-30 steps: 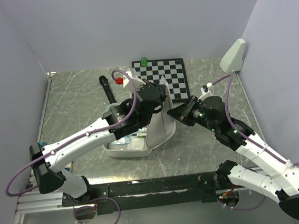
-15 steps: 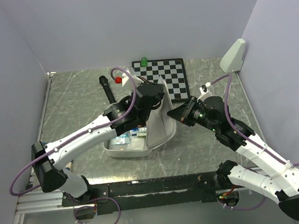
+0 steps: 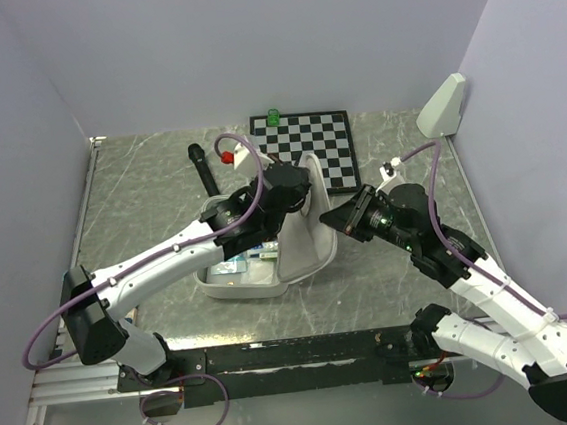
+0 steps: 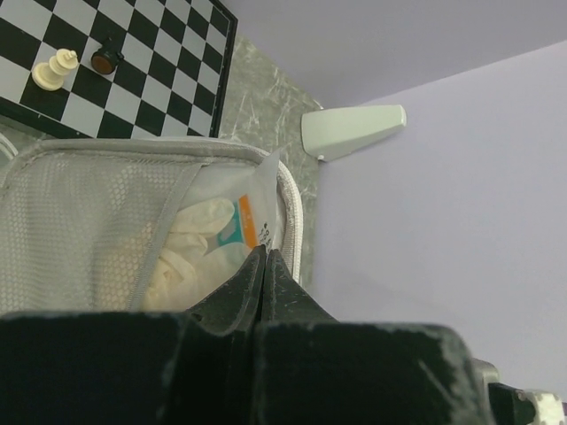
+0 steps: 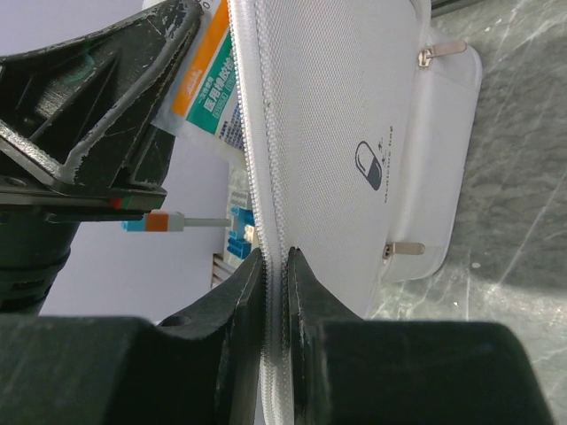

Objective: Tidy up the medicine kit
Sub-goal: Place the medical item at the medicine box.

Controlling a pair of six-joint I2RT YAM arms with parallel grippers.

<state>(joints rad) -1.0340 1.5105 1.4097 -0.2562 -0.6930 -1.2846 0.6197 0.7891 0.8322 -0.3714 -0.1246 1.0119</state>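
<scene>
The medicine kit (image 3: 305,246) stands open mid-table, its lid (image 5: 354,97) with the capsule logo held upright. My right gripper (image 3: 332,215) is shut on the lid's zippered rim (image 5: 276,252). My left gripper (image 3: 294,185) is above the lid's top edge, shut on a white packet (image 4: 252,217) with orange and teal print. The packet sits at the mouth of the lid's mesh pocket (image 4: 89,221), which holds pale gloves (image 4: 190,248). The right wrist view shows the packet (image 5: 208,80) in the left fingers (image 5: 97,88). The kit's base (image 3: 232,283) holds small packs.
A chessboard (image 3: 309,142) with a few pieces lies behind the kit. A white wedge (image 3: 442,105) stands at the back right. A black cylinder (image 3: 202,170) lies at the back left. A green piece (image 3: 273,115) sits at the board's far edge.
My left gripper has moved slightly down over the lid's top edge with the packet. The right gripper has kept its hold on the rim.
</scene>
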